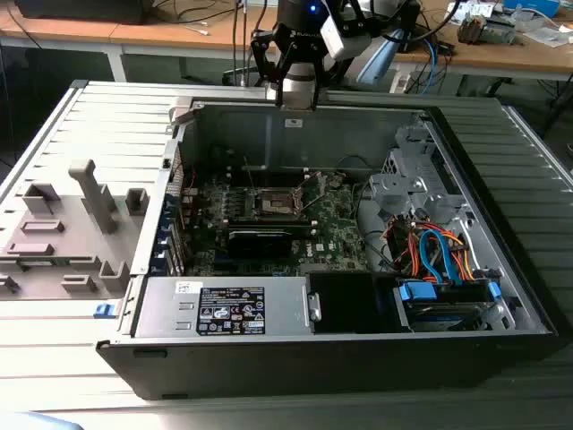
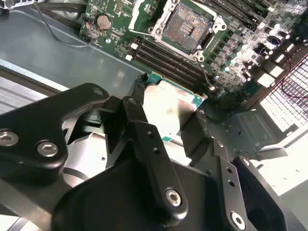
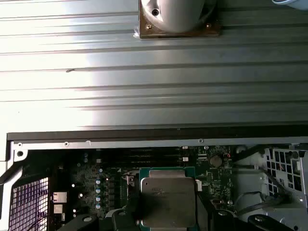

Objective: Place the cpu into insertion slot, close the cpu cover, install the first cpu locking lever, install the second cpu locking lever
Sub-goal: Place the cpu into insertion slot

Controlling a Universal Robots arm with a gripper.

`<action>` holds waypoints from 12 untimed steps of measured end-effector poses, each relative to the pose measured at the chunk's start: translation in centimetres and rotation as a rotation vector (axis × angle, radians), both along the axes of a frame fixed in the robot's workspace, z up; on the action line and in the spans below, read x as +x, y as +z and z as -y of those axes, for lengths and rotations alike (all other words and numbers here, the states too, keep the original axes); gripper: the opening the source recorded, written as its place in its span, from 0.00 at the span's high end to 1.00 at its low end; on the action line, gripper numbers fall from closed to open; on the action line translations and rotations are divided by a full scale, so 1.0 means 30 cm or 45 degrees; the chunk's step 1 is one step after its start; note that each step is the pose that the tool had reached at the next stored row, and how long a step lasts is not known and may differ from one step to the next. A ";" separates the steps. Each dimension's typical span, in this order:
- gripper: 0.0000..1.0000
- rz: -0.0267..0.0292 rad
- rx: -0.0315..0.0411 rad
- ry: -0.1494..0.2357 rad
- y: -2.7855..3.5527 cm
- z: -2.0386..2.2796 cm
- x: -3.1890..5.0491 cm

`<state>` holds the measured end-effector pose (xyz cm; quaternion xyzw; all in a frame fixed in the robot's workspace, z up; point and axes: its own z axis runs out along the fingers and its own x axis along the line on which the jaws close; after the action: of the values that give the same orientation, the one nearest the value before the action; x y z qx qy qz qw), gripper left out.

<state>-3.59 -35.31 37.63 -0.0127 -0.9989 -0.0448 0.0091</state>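
One small square cpu (image 2: 169, 107), silvery-grey on top with a green edge, is seen pinched flat between the two black fingers (image 2: 195, 137) of the gripper (image 2: 168, 115), which are pressed against its opposite sides. In the first wrist view the same cpu (image 3: 167, 197) is held above the green motherboard (image 3: 103, 175), clear of it.

The insertion slot (image 2: 190, 26) is shown in the second wrist view lying uncovered, its dark centre framed by a silvery rim, apart from the held chip. Long black memory slots (image 2: 168, 57) are seen between the slot and the cpu.

In the exterior view the insertion slot (image 1: 277, 204) is found near the middle of the open computer case (image 1: 295, 345). The gripper (image 1: 295, 94) is placed at twelve o'clock from the slot, over the case's far wall and well apart from the socket. A silver power supply (image 1: 228, 309) is located at seven o'clock from the slot, and a bundle of red, orange and blue cables (image 1: 434, 251) at four o'clock. A grey plastic panel (image 1: 67, 224) is laid outside the case at nine o'clock.
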 end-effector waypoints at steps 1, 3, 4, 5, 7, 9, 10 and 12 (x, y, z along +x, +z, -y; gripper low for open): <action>0.45 0.0000 -0.0001 0.000 -0.001 0.000 -0.003; 0.45 0.0001 0.0002 0.000 -0.002 0.002 -0.004; 0.45 0.0000 0.0001 0.000 -0.002 0.003 -0.005; 0.45 -0.0001 -0.0001 0.000 -0.002 0.004 -0.005; 0.45 0.0000 -0.0001 0.000 -0.003 0.005 -0.005; 0.45 0.0000 -0.0008 0.000 -0.046 0.028 -0.009; 0.45 0.0000 -0.0008 0.000 -0.046 0.028 -0.009; 0.45 0.0000 -0.0007 0.000 -0.047 0.029 -0.009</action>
<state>-3.86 -36.17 36.21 -0.0128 -0.9989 -0.0446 0.0091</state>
